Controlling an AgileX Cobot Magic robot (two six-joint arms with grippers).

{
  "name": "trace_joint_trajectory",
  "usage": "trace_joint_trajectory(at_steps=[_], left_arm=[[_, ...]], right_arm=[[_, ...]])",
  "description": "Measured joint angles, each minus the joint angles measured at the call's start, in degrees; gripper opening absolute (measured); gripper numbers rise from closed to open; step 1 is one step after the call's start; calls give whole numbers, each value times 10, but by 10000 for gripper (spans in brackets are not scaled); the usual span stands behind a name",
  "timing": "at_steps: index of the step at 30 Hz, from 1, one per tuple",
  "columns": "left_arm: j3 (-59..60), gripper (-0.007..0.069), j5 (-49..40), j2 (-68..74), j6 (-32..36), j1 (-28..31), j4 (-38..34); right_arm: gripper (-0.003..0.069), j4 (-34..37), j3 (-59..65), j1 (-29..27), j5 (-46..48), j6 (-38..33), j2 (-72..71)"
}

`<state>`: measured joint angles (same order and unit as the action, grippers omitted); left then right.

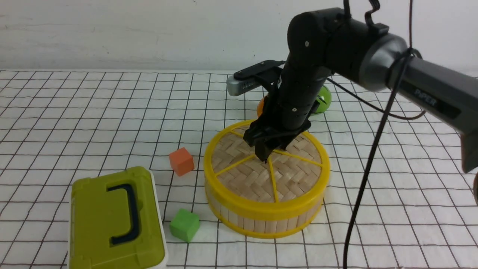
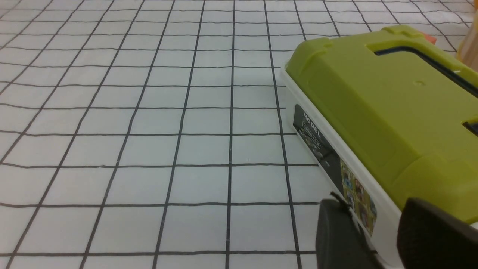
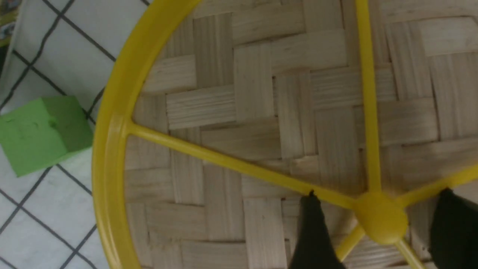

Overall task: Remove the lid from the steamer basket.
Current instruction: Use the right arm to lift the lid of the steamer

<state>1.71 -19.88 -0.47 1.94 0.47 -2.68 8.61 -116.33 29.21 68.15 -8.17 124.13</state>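
Right now the right claw (image 1: 267, 149) points straight down at the middle of the lid (image 1: 257, 175). Its two black fingers (image 3: 313, 235) are spread apart, one on each side of the small yellow knob (image 3: 381, 222), and they do not squeeze it. The lid sits just under this claw, flat on top of the basket (image 1: 261, 220), so the basket is closed.

Out to the left of the claw are an orange block (image 1: 181, 161) and a green block (image 1: 184, 225). Both are near the basket but not touching it. Farther left of them sits a green box (image 1: 112, 220) with a dark handle. Behind the claw, a green ball (image 1: 323, 100) peeks out past the arm.

The left claw (image 2: 377, 228) hangs low, right beside the white side of the box, with its fingers apart.
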Motion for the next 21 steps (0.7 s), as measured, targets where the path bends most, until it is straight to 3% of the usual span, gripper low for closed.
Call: trace_joint_trajectory(at_steps=[8, 12, 21], left_arm=[[0, 239, 0, 0, 0, 0, 0], [0, 239, 0, 0, 0, 0, 0], [0, 239, 0, 0, 0, 0, 0]], right_arm=[[277, 2, -2, 0, -4, 1, 2], [125, 5, -4, 0, -17, 2, 2], [108, -30, -2, 1, -6, 13, -24]])
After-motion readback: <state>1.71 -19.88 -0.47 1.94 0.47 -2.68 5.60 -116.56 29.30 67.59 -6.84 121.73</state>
